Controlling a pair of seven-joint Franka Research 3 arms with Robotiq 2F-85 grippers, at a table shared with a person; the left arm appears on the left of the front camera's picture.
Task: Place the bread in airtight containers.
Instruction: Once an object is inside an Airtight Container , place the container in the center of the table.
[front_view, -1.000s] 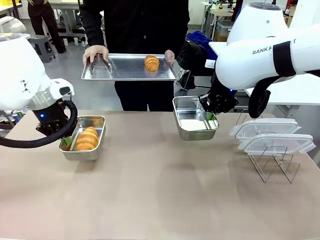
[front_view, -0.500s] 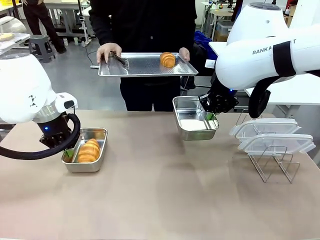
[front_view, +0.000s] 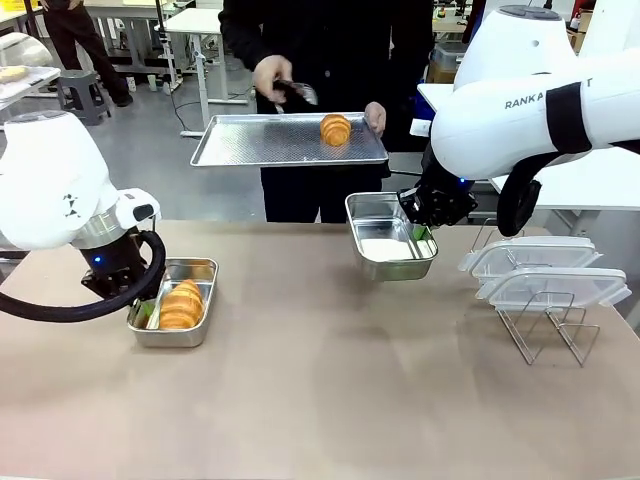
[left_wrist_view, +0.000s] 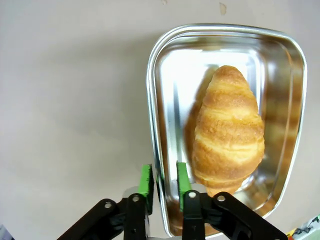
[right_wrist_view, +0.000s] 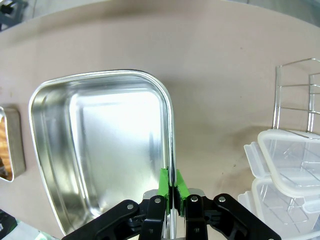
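Landmark: wire rack (front_view: 548, 335), standing on the surface (front_view: 320, 400) with 2 clear lids (front_view: 530, 256) propped in it. Just left of the rack is the empty pan (front_view: 385, 247), a shiny steel container with nothing inside. The right tool (right_wrist_view: 171, 182) has its green pads pressed together on the rim of this pan's rack-side wall, 1 pad inside and 1 outside. The pan's base is clear of the surface. Well to the left of the rack, across the surface, the filled pan (front_view: 170, 340) sits flat. 1 croissant (front_view: 181, 305) lies lengthwise in it, golden-brown and ridged, closer to 1 long wall. The left tool (left_wrist_view: 164, 176) straddles the end of that pan's other long wall. Its 2 pads stand a little apart, with a slim gap between each pad and the metal, so it grips nothing. Beyond the rack and to its left, a person holds a perforated tray (front_view: 260, 142) in the air above the far edge of the surface, with 1 hand (front_view: 373, 118) at the corner nearest the rack. The second croissant (front_view: 335, 129) rests on the tray towards that corner. The person's other hand (front_view: 272, 75) is raised above the tray and holds a dark utensil, probably tongs.
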